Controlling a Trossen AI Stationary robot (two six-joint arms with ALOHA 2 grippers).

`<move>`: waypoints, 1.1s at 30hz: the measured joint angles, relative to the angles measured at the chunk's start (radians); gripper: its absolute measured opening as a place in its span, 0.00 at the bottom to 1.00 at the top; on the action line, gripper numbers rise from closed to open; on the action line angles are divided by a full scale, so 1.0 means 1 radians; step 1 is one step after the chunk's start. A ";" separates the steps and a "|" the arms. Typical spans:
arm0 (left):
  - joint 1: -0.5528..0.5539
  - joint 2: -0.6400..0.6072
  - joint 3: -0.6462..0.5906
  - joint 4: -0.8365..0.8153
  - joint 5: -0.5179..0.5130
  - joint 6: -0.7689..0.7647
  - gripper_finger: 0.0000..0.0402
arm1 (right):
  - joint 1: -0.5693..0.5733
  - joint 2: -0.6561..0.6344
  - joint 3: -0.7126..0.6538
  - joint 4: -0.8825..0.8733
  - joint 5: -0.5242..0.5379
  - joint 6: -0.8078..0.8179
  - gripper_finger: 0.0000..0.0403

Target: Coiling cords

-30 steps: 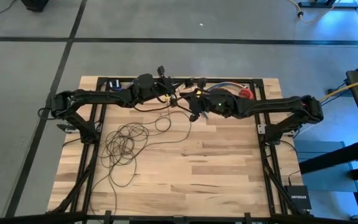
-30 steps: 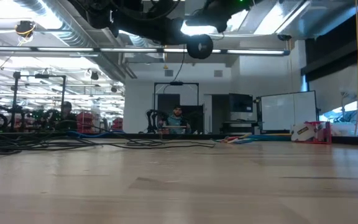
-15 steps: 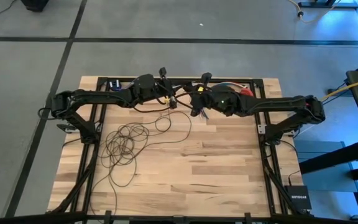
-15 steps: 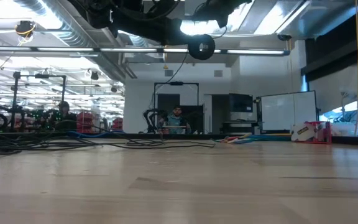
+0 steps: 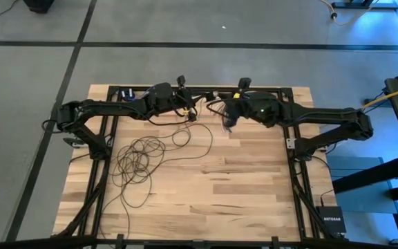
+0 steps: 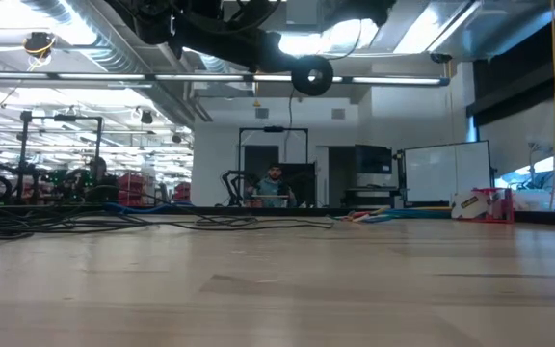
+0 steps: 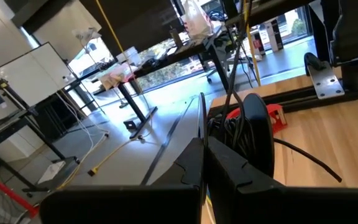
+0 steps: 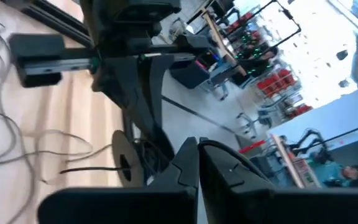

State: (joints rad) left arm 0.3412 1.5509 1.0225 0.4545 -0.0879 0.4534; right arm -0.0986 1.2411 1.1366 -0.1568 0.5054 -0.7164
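From above: cords (image 5: 138, 162) loose on the desk (image 5: 240, 187), toward the left arm's side, well below both raised fingers. At desk height: black puck (image 6: 311, 74) hanging high. In the wrist views: left fingers (image 7: 202, 163) and right fingers (image 8: 194, 163) pressed shut; grip unclear.

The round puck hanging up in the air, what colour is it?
Black. The puck shows best in the low view, up at the left gripper's fingertips.

The word "NETGEAR" reads on the small black box (image 5: 331, 219) beside the table's corner.
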 joint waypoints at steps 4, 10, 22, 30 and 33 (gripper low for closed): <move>0.000 0.000 0.000 0.000 0.000 0.000 0.00 | 0.000 -0.026 0.000 -0.038 -0.024 0.032 0.01; 0.000 0.000 0.000 0.000 0.000 0.000 0.00 | 0.000 -0.043 0.000 -0.056 -0.025 0.037 0.01; 0.003 0.000 0.000 0.001 0.000 -0.005 0.00 | 0.000 -0.043 0.000 -0.046 -0.160 0.087 0.01; 0.005 0.000 0.000 0.000 0.000 -0.006 0.00 | 0.000 -0.040 0.000 0.002 -0.258 0.088 0.01; 0.005 0.000 0.000 0.001 0.000 -0.008 0.00 | 0.000 -0.026 0.000 0.005 -0.329 0.087 0.01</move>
State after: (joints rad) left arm 0.3458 1.5509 1.0225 0.4553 -0.0875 0.4454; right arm -0.0986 1.2154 1.1366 -0.1521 0.1765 -0.6289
